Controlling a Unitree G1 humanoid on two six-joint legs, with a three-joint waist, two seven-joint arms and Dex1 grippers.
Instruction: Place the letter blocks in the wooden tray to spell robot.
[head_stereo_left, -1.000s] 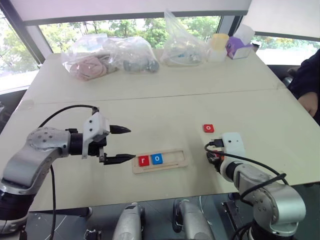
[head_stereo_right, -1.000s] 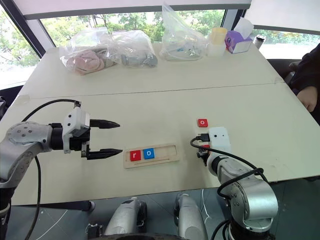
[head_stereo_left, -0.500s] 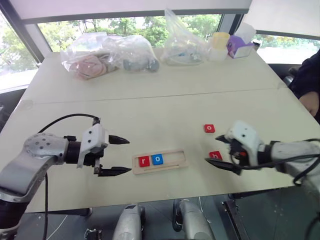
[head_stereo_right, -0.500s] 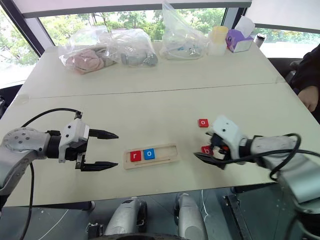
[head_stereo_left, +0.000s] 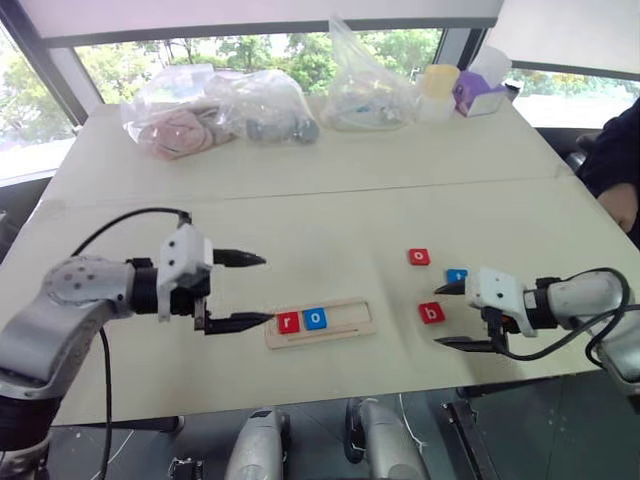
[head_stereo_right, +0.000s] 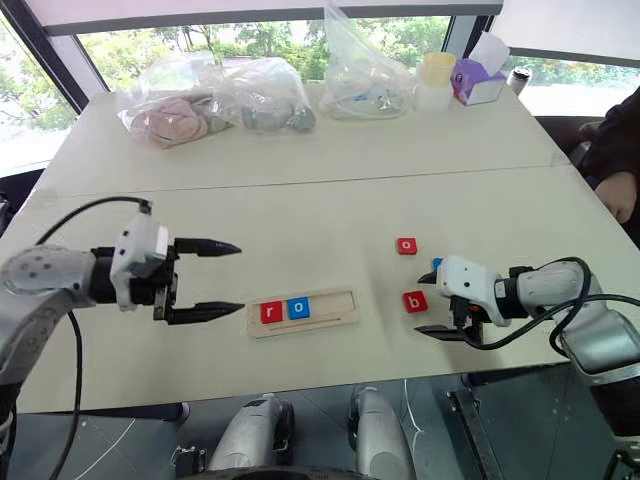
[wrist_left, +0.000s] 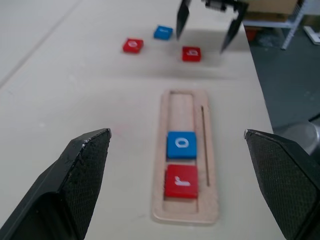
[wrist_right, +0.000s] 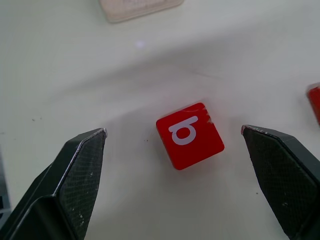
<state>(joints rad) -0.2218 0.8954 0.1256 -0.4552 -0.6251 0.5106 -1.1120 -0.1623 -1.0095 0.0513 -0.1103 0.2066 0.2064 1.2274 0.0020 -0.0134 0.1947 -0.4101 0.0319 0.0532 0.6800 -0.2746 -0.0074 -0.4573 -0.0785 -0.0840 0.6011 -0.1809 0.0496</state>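
I count 2 of 5 tiles seated: the narrow pale wooden tray (head_stereo_left: 320, 322) holds a red square "r" block (head_stereo_left: 288, 322) at its left end and a blue square "o" block (head_stereo_left: 314, 319) touching it, with the rest of the recess bare. That leaves 3 to place. The red square "b" block (head_stereo_right: 415, 301) lies flat on the cream table (head_stereo_left: 330, 215) to the right of the tray, apart from it. A red square "o" block (head_stereo_right: 406, 245) sits beyond the "b", farther from me, and a small blue block (wrist_left: 163, 32), letter unreadable, lies near both. My right pincer (head_stereo_right: 436, 303) hangs just right of the "b", spread wide and empty, the tile framed between its fingers. My left pincer (head_stereo_left: 248, 290) is spread too, empty, just left of the tray. I judge the "b" goes next, into slot 3.
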